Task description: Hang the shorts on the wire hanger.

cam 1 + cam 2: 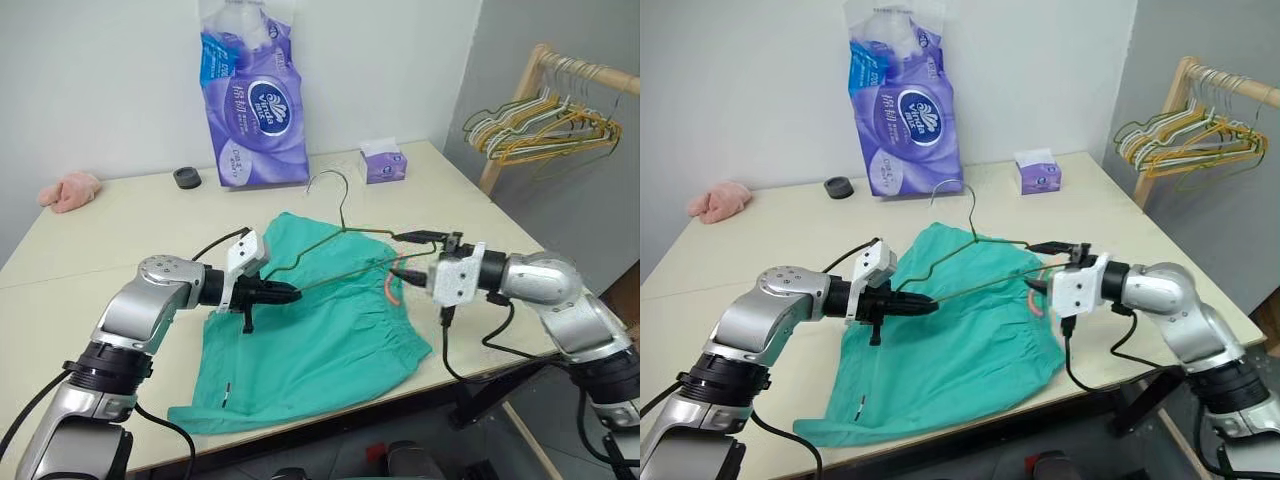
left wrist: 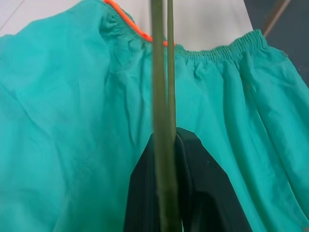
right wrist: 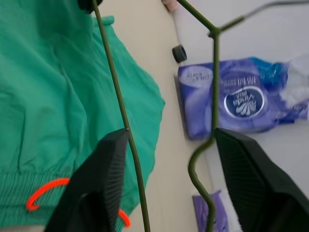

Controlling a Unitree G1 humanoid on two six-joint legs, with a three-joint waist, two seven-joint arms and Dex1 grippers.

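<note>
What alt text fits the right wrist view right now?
The open right gripper straddles the thin olive-grey wire hanger without clamping it. The teal-green fabric shorts lie beneath on the beige table, and a purple tissue pack stands behind.

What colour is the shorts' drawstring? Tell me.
Orange-coral drawstring on the teal shorts; clearest in the right wrist view.

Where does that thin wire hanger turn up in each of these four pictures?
Left eye view: the wire hanger spans both grippers, above the shorts.
Right eye view: centre, hook toward the purple pack.
Left wrist view: two wires running up the middle.
Right wrist view: wires between the open fingers.
Shared landmark: the orange drawstring.
</note>
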